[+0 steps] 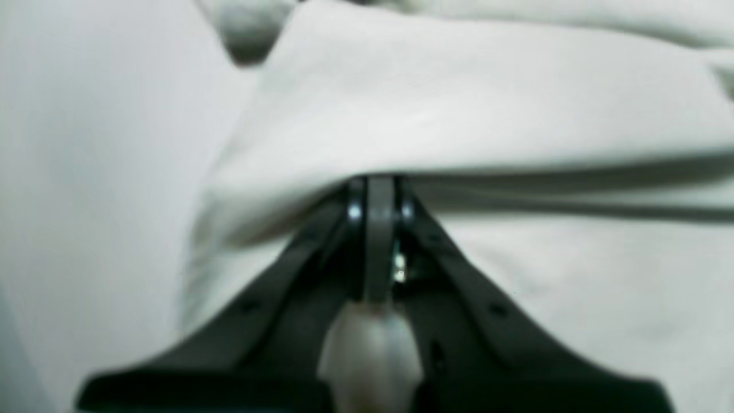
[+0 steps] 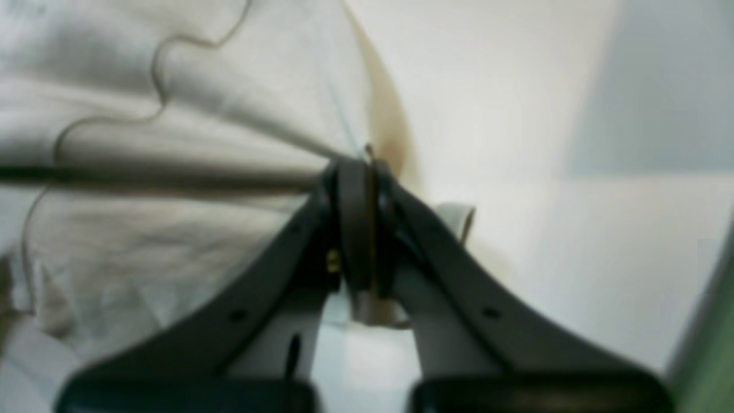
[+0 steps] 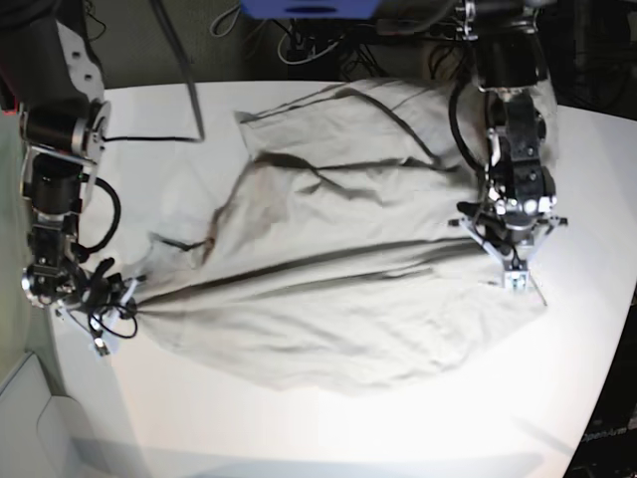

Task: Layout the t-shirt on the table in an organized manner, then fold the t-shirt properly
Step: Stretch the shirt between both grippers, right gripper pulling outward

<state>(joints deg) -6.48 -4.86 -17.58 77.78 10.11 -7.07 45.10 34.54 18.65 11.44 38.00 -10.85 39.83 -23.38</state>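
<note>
The white table [image 3: 398, 428] fills the base view, glare washing out its lower centre; dark cables [image 3: 299, 45] cross the floor along the upper edge. Both wrist views are blurred, so cloth detail is hard to make out. The t-shirt [image 3: 338, 269] lies rumpled across the middle of the table, stretched between the arms. The left gripper [image 3: 515, 281], at the right of the frame, is clamped on one edge; the right gripper [image 3: 124, 291], at lower left, pinches a bunched corner.
</note>
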